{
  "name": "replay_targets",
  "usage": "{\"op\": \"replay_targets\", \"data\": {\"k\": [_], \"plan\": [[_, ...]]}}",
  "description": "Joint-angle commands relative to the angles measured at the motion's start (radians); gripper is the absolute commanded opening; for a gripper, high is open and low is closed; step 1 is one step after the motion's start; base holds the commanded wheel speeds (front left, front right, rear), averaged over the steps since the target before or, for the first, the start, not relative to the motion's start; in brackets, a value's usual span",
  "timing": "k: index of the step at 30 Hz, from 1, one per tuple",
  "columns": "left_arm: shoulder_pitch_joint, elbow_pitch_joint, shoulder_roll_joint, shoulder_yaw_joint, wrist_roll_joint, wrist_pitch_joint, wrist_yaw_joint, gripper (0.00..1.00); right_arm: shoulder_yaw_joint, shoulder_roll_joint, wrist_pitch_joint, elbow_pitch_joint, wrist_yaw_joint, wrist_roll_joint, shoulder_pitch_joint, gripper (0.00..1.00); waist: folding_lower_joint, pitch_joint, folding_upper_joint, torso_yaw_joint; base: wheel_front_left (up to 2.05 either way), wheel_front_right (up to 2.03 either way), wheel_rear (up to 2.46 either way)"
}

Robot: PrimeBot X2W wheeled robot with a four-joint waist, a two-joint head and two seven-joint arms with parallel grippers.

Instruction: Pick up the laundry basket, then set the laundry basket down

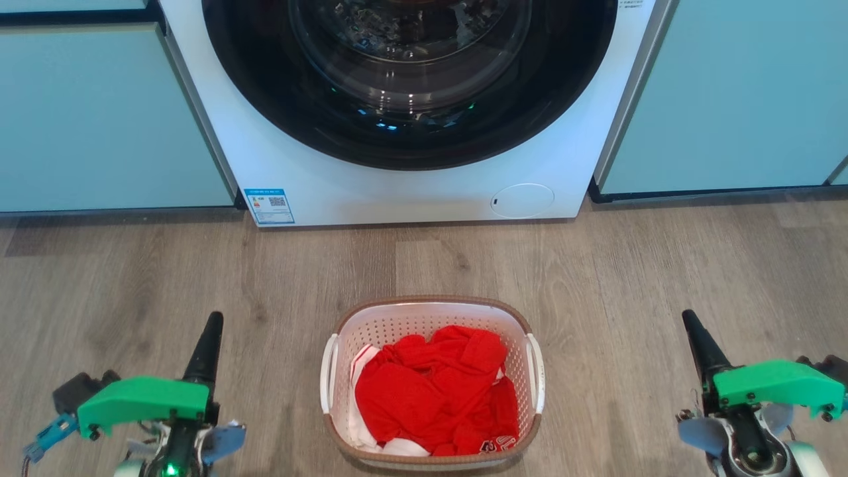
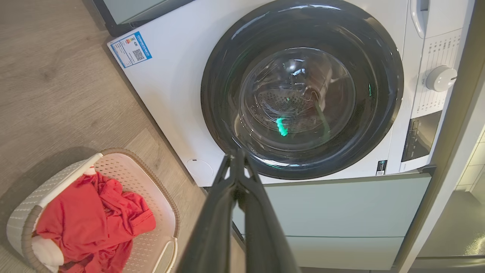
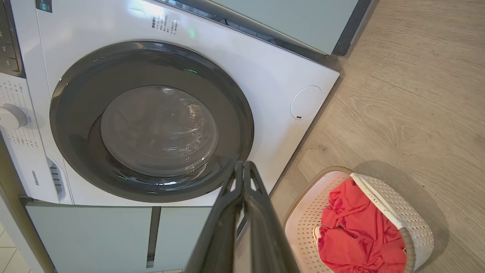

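The laundry basket [image 1: 432, 317] stands on the wooden floor at the bottom middle of the head view, white with perforated walls, a brown rim and two white side handles. Red cloth with some white [image 1: 434, 394] fills it. My left gripper [image 1: 213, 319] is shut and empty, well to the basket's left. My right gripper [image 1: 689, 318] is shut and empty, well to its right. The basket [image 2: 166, 212] lies at the lower left of the left wrist view, beside my shut left gripper [image 2: 238, 153]. In the right wrist view the basket [image 3: 411, 220] sits lower right of my shut right gripper [image 3: 243, 165].
A white front-loading washing machine [image 1: 411, 192] with a dark round door [image 1: 411, 79] stands just beyond the basket, between pale teal cabinets [image 1: 99, 119]. Bare wooden floor [image 1: 629, 278] lies between the machine and the basket and on both sides.
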Motion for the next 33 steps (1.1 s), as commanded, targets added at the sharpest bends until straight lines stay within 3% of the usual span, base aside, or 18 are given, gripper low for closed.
{"op": "replay_targets", "data": {"k": [1,23,33], "plan": [[-0.063,-0.029,0.012,0.038,-0.028,0.006,-0.01,0.0,0.006,-0.015,0.009,-0.029,0.006,0.029,-0.053,0.0,0.0,0.0,0.0,0.0,0.0,0.0,0.0],[-0.077,-0.026,0.01,0.105,-0.274,0.072,-0.041,0.0,-0.035,-0.012,0.075,-0.017,0.007,0.277,-0.067,0.0,-0.0001,-0.001,0.0,-0.007,0.0,0.0,0.0],[-0.078,-0.026,0.008,0.109,-0.277,0.076,-0.042,0.0,-0.039,-0.01,0.079,-0.016,0.007,0.281,-0.067,0.0,-0.0001,-0.001,0.0,-0.007,0.0,0.0,0.0]]}}
